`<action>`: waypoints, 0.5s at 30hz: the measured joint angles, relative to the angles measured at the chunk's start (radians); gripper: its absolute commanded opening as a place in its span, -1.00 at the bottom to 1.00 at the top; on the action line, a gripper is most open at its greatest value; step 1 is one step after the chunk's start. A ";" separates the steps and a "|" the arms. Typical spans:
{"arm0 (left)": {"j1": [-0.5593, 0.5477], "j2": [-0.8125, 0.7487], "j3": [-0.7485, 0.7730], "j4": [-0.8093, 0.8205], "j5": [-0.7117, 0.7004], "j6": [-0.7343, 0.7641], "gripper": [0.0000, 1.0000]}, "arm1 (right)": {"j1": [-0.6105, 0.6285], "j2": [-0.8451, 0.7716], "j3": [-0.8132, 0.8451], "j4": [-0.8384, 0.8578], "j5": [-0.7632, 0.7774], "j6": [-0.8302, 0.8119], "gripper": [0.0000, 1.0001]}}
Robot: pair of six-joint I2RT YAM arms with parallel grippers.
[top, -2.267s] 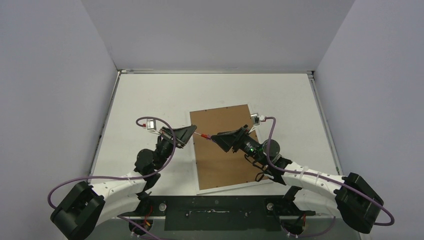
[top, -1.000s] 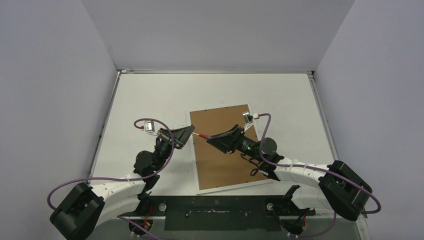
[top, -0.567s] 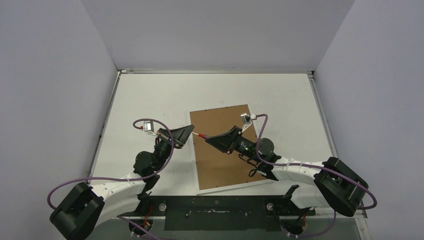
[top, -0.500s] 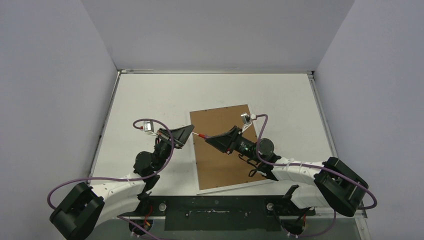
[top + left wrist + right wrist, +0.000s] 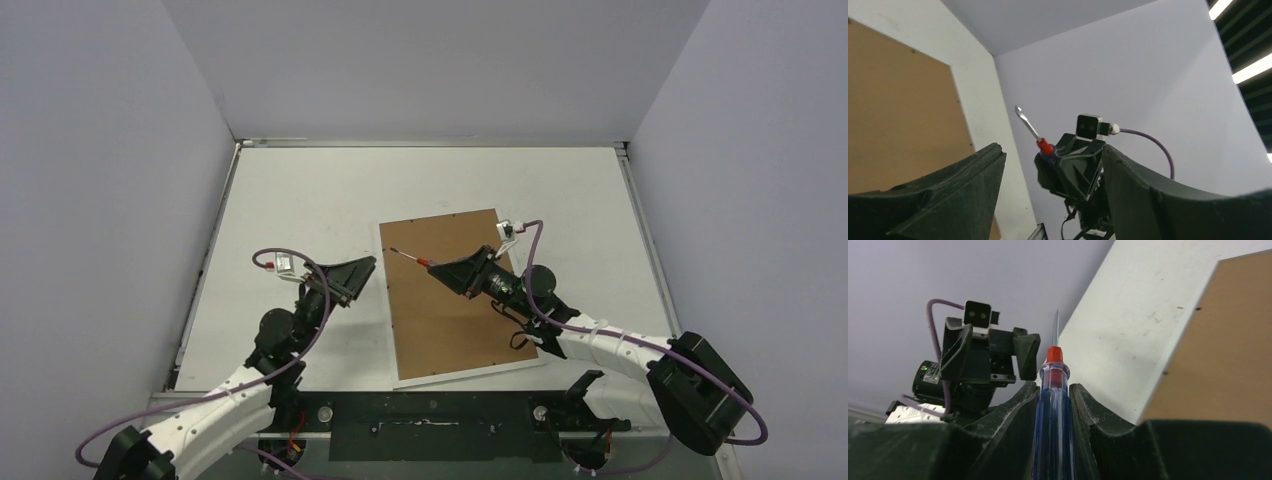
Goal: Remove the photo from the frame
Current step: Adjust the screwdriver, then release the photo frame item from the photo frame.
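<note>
The frame (image 5: 450, 320) lies brown back up on the bench (image 5: 300, 190), close to the near edge, right of centre. The right gripper (image 5: 443, 270) clamps the screwdriver (image 5: 1053, 382) over it, blade pointing toward the left edge. The left gripper (image 5: 357, 277) gapes empty just beside the frame's left side.

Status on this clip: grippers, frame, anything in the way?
Left gripper open, empty. Right gripper shut on screwdriver. Frame flat, brown back up; photo hidden.
</note>
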 measured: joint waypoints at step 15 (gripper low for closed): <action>0.045 -0.008 0.171 -0.982 -0.031 0.243 0.44 | -0.248 0.203 0.352 -0.580 -0.357 -0.303 -1.00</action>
